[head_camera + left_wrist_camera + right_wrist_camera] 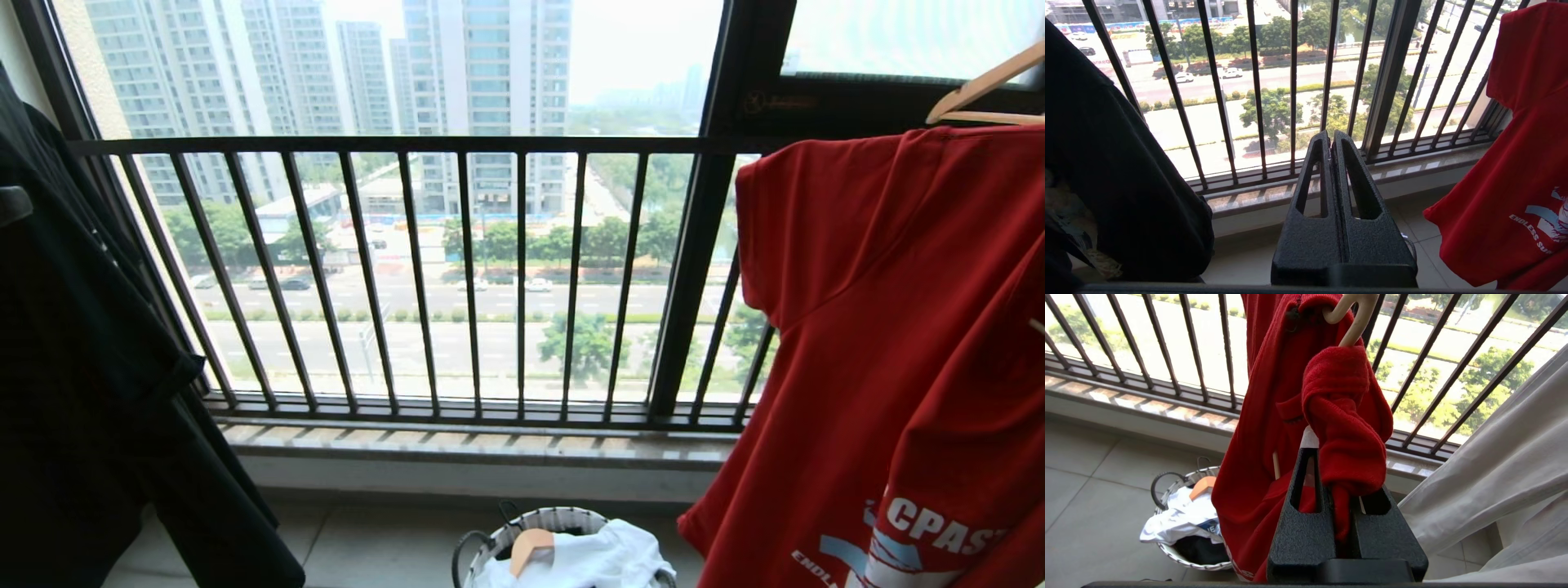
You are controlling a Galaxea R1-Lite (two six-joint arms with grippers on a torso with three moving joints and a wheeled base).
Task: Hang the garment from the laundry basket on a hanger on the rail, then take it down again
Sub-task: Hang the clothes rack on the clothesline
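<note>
- Hanging in soft folds, the garment [1343, 412], a red T-shirt, looks light and limp, so by my reading it will slump and slide unless gripped through a bunched fold or taken together with something stiff.
- Directly ahead of the right tool [1336, 465] the cloth is bunched into a thick roll, and the two fingers are clamped together on it, red fabric pinched in the slot between them.
- Just beyond that roll a pale curved hook of the hanger [1349, 318] shows; whether the fingers also catch a hanger bar under the cloth is hard to tell.
- Best hold, I judge, is near the collar or shoulder, close to the hanger, where the fabric is backed up.
- Below and to one side of the right tool, well apart, the laundry basket [1167, 486] sits on the floor with white clothing in it.
- Idle, the left tool [1332, 141] has its fingers pressed together on nothing, pointing at the window railing [1294, 81], with the garment off to its side and apart.
</note>
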